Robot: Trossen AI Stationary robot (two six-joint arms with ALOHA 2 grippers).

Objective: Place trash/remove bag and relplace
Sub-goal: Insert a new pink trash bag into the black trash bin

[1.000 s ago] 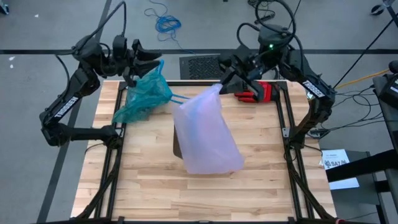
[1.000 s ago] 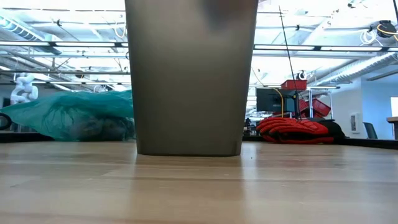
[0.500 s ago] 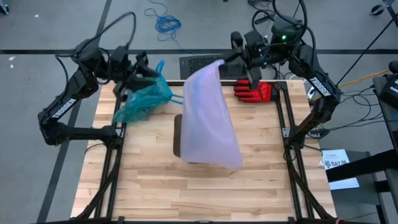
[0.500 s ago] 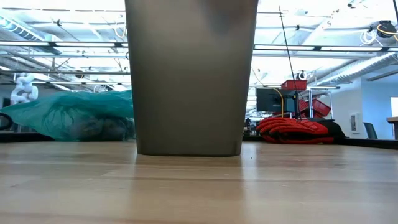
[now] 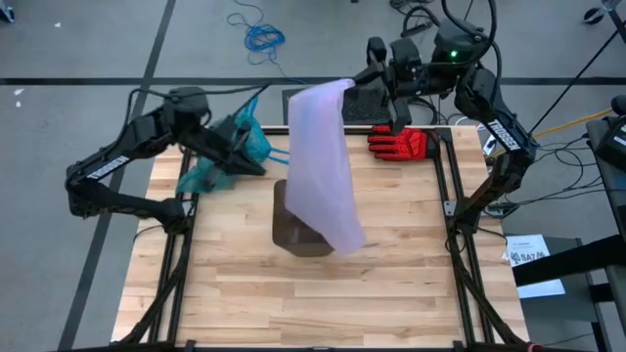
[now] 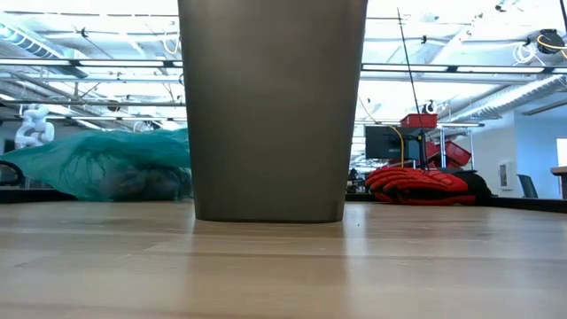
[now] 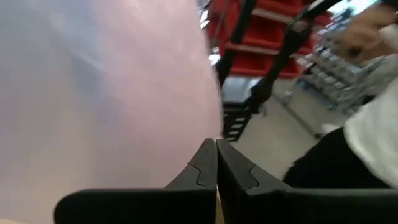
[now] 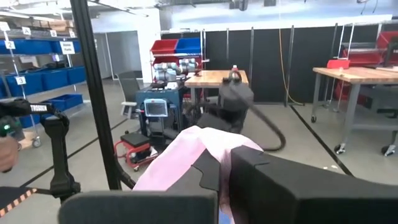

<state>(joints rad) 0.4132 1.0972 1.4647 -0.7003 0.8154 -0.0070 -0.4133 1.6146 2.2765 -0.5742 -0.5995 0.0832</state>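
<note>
Thin teal plastic bag (image 5: 227, 154), matt brown bin (image 6: 272, 106), wood table (image 5: 235, 284)

Dark jointed arms, white lettering, black cables

Robotics lab or workshop, open ceiling with exposed pipes (image 6: 461, 66), blue parts bins on labelled shelving (image 8: 37, 78), wooden workbenches (image 8: 214, 78), red storage bins (image 8: 177, 45), grey floor with loose cables (image 5: 256, 34)
</note>
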